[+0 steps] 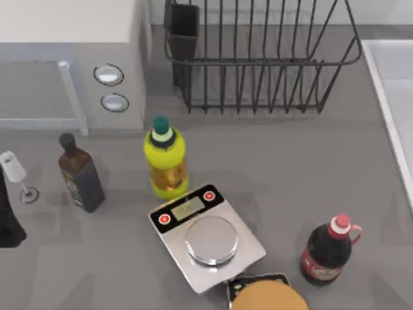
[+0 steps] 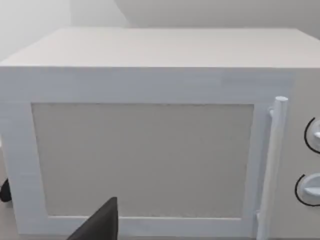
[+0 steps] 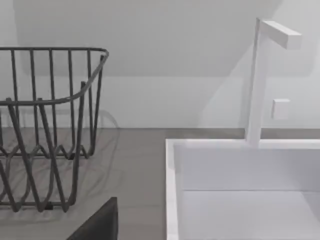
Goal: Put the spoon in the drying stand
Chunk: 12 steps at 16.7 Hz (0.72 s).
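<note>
Plainly, the work is sitting at its very start: the drying stand (image 1: 258, 58) is standing at the far edge of the table, right of centre, between the microwave (image 1: 71, 58) and the sink (image 1: 393, 84), with its utensil cup (image 1: 182, 32) at the corner nearest the microwave, and nothing is lying in it. The left arm (image 1: 8, 219) is showing at the table's left edge, its left gripper (image 2: 100, 225) facing the microwave door, while the right gripper (image 3: 100, 222) is looking at the flared end of the stand and the sink beside it; whether either one is apart or together I cannot tell, and neither seems to be carrying anything. A small white stemmed thing (image 1: 16, 174) is standing just beside the left arm, but whether it is the spoon or a glass I cannot tell. To my mind the step in hand is finding and reaching the spoon, so the nearer arm should be coming down over the handle, gripping it across its narrow width and lifting straight. The carry should be going high over the yellow bottle (image 1: 166, 161), the dark bottle (image 1: 80, 177) and the scale (image 1: 206, 236), which are crowding the middle, and the release should be aimed down into the cup, not across the wires.
</note>
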Each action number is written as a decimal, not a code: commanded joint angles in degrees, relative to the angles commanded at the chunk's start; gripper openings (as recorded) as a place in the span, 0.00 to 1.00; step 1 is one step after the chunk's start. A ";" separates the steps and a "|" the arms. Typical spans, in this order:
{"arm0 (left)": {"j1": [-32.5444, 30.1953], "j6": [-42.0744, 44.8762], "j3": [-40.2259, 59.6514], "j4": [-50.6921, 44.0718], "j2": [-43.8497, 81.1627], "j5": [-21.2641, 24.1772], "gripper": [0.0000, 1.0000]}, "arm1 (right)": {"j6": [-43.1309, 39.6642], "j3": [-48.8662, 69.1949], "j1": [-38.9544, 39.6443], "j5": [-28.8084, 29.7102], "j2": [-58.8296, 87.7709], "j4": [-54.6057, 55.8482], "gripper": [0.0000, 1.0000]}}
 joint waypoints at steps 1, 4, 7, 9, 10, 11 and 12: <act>0.00 0.00 0.00 0.00 0.00 0.00 1.00 | 0.00 0.00 0.00 0.00 0.00 0.00 1.00; 0.00 0.00 0.00 0.00 0.00 0.00 1.00 | -1.02 1.64 -1.12 0.04 1.93 -1.77 1.00; 0.00 0.00 0.00 0.00 0.00 0.00 1.00 | -4.56 7.34 -4.83 0.05 9.27 -7.85 1.00; 0.00 0.00 0.00 0.00 0.00 0.00 1.00 | -7.86 12.67 -8.29 0.00 17.17 -13.64 1.00; 0.00 0.00 0.00 0.00 0.00 0.00 1.00 | -9.70 15.63 -10.22 -0.04 22.03 -16.93 1.00; 0.00 0.00 0.00 0.00 0.00 0.00 1.00 | -11.61 18.68 -12.23 -0.08 27.32 -20.38 1.00; 0.00 0.00 0.00 0.00 0.00 0.00 1.00 | -13.58 21.80 -14.31 -0.14 32.90 -23.96 1.00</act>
